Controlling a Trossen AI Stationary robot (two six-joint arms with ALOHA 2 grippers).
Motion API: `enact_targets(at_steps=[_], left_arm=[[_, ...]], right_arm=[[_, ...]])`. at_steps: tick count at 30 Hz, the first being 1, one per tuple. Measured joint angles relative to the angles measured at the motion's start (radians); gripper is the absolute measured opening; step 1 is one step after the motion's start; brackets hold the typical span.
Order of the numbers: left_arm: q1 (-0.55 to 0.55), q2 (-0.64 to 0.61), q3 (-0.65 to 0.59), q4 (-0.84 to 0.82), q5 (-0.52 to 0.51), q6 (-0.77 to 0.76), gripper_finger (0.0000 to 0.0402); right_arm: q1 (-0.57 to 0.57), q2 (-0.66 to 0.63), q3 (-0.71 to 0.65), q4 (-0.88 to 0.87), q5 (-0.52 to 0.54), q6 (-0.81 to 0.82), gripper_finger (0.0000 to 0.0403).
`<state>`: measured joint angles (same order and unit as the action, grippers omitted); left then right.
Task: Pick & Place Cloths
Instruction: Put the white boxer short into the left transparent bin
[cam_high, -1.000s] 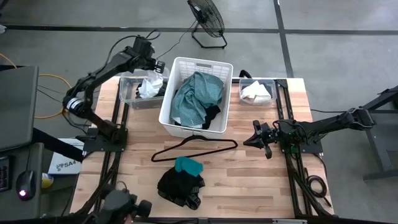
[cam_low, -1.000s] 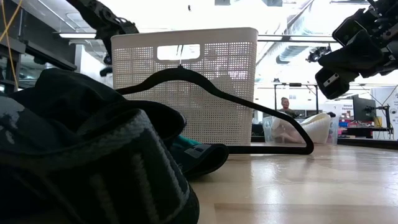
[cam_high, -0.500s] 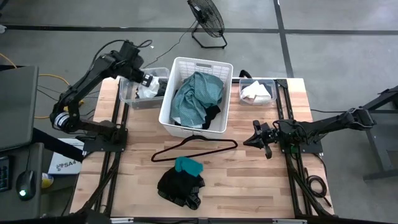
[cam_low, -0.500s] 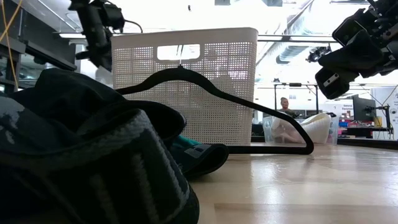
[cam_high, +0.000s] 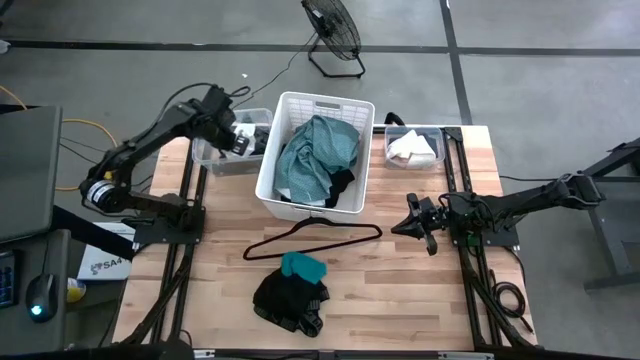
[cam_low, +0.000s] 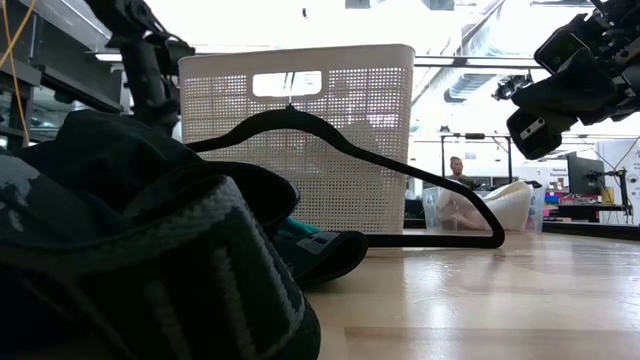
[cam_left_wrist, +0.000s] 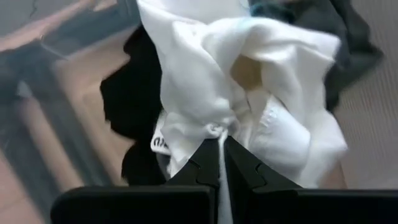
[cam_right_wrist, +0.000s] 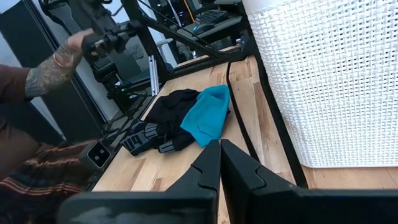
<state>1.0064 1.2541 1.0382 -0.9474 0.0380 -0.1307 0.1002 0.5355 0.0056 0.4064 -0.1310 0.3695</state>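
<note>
The left claw (cam_left_wrist: 219, 144) is clenched on the white cloth (cam_left_wrist: 249, 81) in the clear bin (cam_high: 205, 150) at ten o'clock, about to let it go over that same bin. The right claw (cam_high: 412, 220) waits empty, pinched closed, at three o'clock.

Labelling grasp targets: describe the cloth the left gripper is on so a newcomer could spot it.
Start at the tall white perforated laundry basket at the table's far middle. Beside it, on the left arm's side, sits a small clear plastic bin holding crumpled cloths. The target is the white fabric garment there, pinched by the shut left gripper; its neighbours in that bin are black and dark grey.
</note>
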Motion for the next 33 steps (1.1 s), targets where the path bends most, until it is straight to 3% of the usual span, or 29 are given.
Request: enact_targets(at_steps=[7, 20, 24, 33], left_arm=[[0.001, 0.017, -0.082, 0.181, -0.012, -0.065, 0.0001], [0.002, 0.119, -0.083, 0.217, -0.06, -0.11, 0.0005], [0.001, 0.119, -0.063, 0.204, -0.059, -0.101, 0.0041], [0.001, 0.119, 0.036, 0.113, -0.082, -0.057, 0.0182]], right_arm=[[0.0, 0.0, 0.0, 0.0, -0.001, 0.0, 0.0003], [0.0, 0.0, 0.0, 0.0, 0.0, 0.0, 0.0003], [0.0, 0.0, 0.0, 0.0, 0.0, 0.0, 0.0003], [0.0, 0.0, 0.0, 0.0, 0.0, 0.0, 0.0003]])
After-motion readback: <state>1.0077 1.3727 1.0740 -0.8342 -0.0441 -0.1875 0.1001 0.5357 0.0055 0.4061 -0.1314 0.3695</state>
